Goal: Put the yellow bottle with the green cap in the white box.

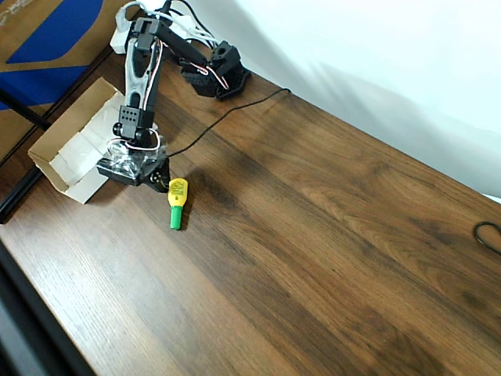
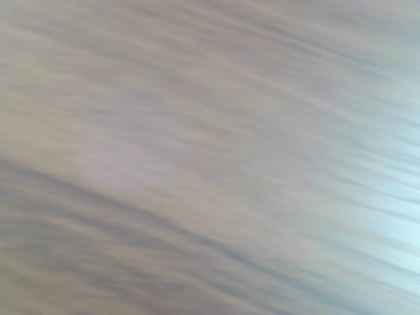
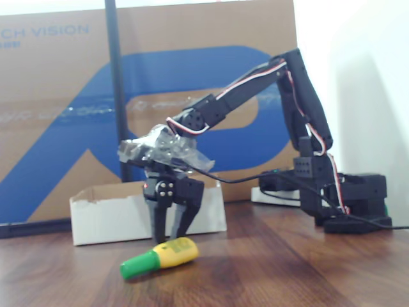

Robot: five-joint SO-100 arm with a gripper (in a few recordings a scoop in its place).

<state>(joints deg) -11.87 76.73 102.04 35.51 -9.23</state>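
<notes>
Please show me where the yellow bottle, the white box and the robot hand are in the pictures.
yellow bottle (image 3: 174, 252), fixed view, on its yellow body.
white box (image 3: 108, 220), fixed view, on its white front wall.
hand (image 3: 170, 238), fixed view, between its fingertips, just above the bottle.

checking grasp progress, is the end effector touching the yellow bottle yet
Cannot tell: in the fixed view the open end effector tips meet the yellow bottle's outline, with no clear gap or contact.

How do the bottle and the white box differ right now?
The yellow bottle is tiny and rounded; the white box is far larger and rectangular. The bottle lies on its side; the box sits flat, open top up. The bottle is yellow and green; the box white with brown edges. Both rest on the table.
</notes>
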